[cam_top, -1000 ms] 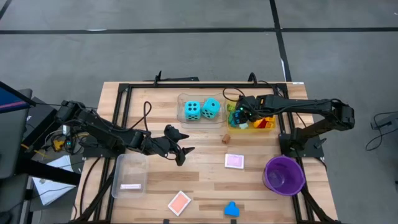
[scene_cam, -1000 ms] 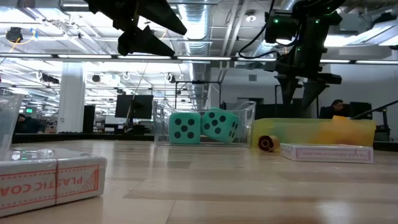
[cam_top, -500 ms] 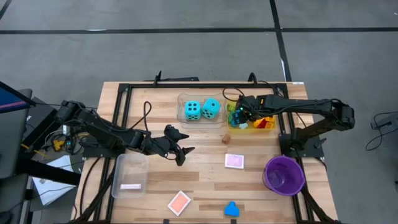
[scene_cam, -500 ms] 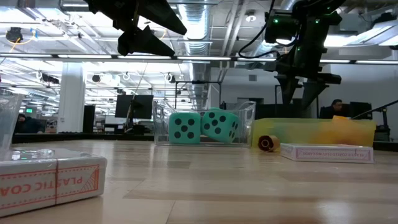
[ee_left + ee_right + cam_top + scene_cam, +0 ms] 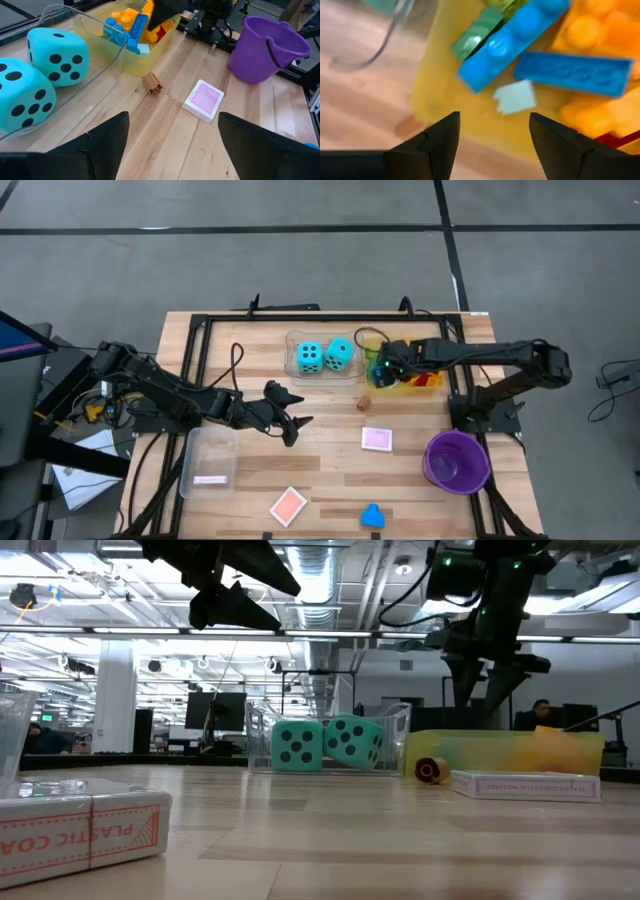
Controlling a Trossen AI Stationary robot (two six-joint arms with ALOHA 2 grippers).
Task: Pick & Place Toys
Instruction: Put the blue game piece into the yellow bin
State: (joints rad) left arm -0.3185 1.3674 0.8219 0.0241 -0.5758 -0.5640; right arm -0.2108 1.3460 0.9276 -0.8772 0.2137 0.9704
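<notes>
Right gripper: jaws apart, nothing between them, hanging over the near-left corner of the yellow tray. Bricks lie in that tray: blue, green, orange, a red edge; one pale scrap too small to identify.

Left gripper: jaws apart, empty, raised well left of the yellow tray.

Two turquoise dice sit in a clear tray just left of the yellow tray. Small brown piece just in front of it. Pink tile further forward. Purple bowl forward-right.
</notes>
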